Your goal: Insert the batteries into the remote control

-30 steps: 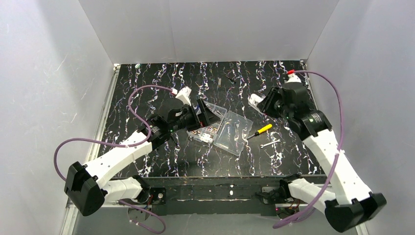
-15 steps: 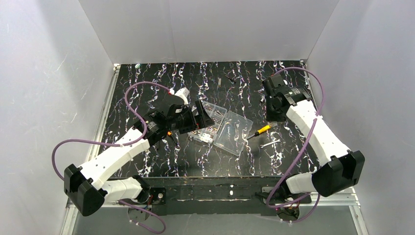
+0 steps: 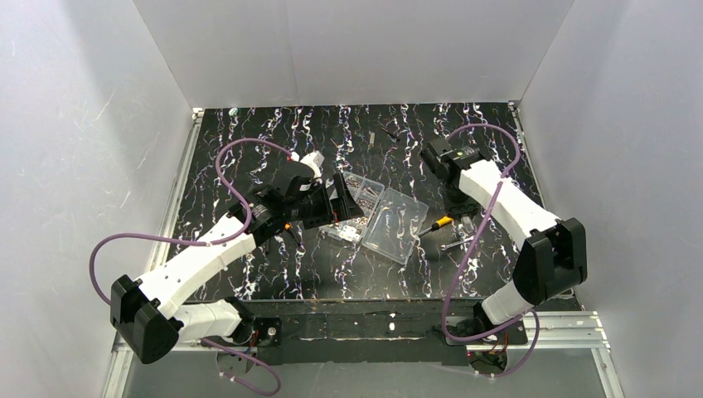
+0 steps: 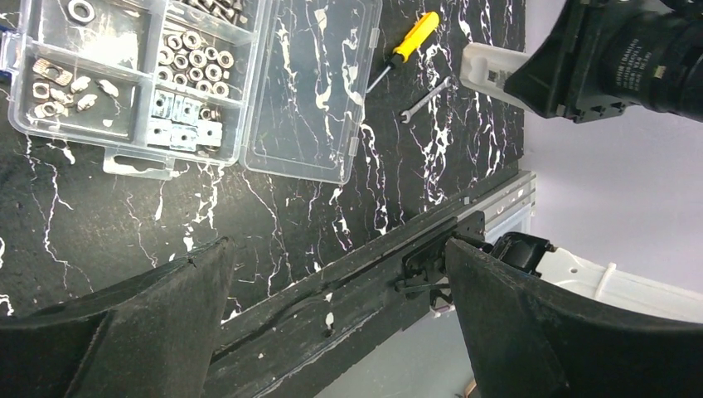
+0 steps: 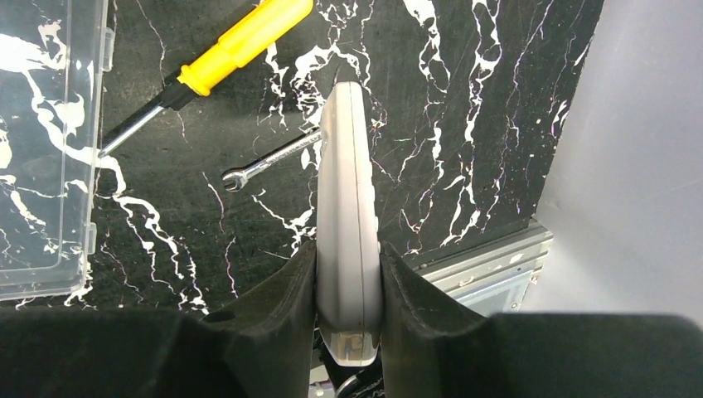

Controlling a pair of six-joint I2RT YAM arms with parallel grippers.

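The right tool (image 5: 348,259) is closed partway on the remote control (image 5: 348,166). The white bar is seen edge-on in the right wrist view, with a black finger (image 5: 278,290) pressed against each side. Its free end is pointed away from the palm, out over the counter (image 5: 472,124). Whether that end is touching the counter cannot be told.

The remote control is held on the lid side of the clear organiser box (image 4: 137,75), beyond the yellow-handled screwdriver (image 5: 240,41) and the small wrench (image 5: 269,162). Both of these are laid flat on the counter between the box and the remote. The screwdriver's shaft is pointed at the edge of the lid (image 4: 311,91), and the wrench is placed just beside the remote, farther from the box than the screwdriver.

The lid is folded out flat on the counter next to the compartments, in which nuts and other small metal parts are sorted.

The left tool (image 4: 336,249) is spread wide, and nothing is held between its fingers. It is raised above the counter on the compartment side of the box, well apart from the remote control. In the top view it is seen close over that half of the box.
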